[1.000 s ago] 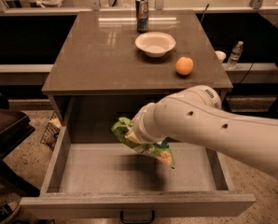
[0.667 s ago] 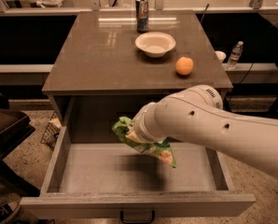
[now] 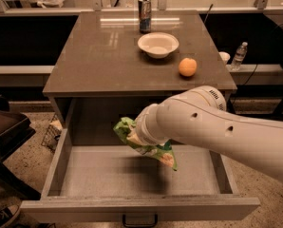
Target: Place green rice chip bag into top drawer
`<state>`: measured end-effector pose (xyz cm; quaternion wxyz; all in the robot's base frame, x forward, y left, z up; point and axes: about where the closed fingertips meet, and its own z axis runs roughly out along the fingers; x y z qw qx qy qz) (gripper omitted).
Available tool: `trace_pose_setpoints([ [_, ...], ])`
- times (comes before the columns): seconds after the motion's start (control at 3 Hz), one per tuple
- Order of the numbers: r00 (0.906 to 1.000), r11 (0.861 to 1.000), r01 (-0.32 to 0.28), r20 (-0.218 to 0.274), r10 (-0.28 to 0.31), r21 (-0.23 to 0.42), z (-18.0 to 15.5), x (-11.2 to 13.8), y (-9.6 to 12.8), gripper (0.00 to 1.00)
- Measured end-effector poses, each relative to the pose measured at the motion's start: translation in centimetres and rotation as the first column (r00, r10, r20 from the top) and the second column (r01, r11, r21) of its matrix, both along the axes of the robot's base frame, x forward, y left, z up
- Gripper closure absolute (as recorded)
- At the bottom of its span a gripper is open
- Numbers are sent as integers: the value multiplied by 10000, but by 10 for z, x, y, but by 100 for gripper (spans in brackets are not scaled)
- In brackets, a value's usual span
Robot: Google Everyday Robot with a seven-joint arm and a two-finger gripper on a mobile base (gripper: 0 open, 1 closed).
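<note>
The green rice chip bag (image 3: 153, 152) hangs crumpled in the air over the middle of the open top drawer (image 3: 99, 172), a little above its flat grey bottom. My gripper (image 3: 137, 137) is at the end of the white arm that reaches in from the right. It is mostly hidden behind the wrist and is opening around the bag's upper part. The bag's lower end droops to the right, with a shadow under it on the drawer floor. The drawer's dark handle (image 3: 139, 220) shows at the front edge.
On the tabletop (image 3: 99, 56) above the drawer stand a white bowl (image 3: 157, 44), a round orange fruit (image 3: 187, 66) and a dark can (image 3: 145, 14). A water bottle (image 3: 239, 56) is at the right, a dark chair (image 3: 4, 127) and a shoe (image 3: 1, 216) at the left.
</note>
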<state>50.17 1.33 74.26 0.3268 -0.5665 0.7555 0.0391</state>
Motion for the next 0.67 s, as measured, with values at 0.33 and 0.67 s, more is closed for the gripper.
trace_pose_setpoints([
  [0.33, 10000, 10000, -20, 30, 20, -11, 1, -1, 1, 5],
  [0.67, 10000, 10000, -28, 41, 28, -15, 2, -1, 1, 0],
])
